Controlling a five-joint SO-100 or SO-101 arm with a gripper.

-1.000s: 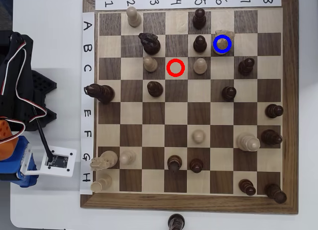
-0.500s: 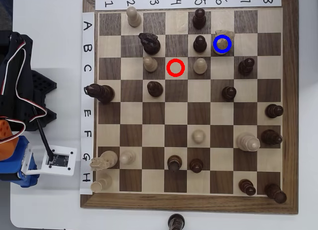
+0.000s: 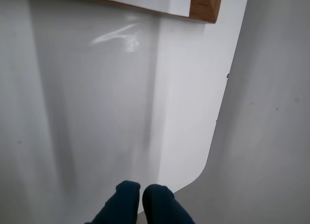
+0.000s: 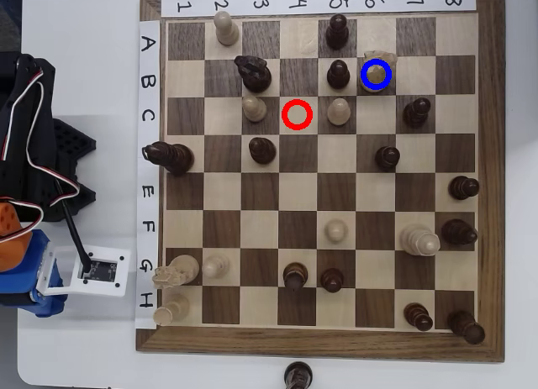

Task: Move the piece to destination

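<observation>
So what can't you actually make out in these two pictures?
- The piece, overhead view: the blue ring drawn over it hides most of it; only its pale top edge shows.
- Dark piece, overhead view: cut off by the bottom edge.
- Chessboard, wrist view: only a corner enters at the top edge.
- Tool, wrist view: just two fingertips, close together; the rest lies below the frame.

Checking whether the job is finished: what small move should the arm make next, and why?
Probably none; I would leave the arm parked. The piece already stands on the blue-ringed destination. In the wrist view the tool is shut and empty over the table, off the board corner.
</observation>
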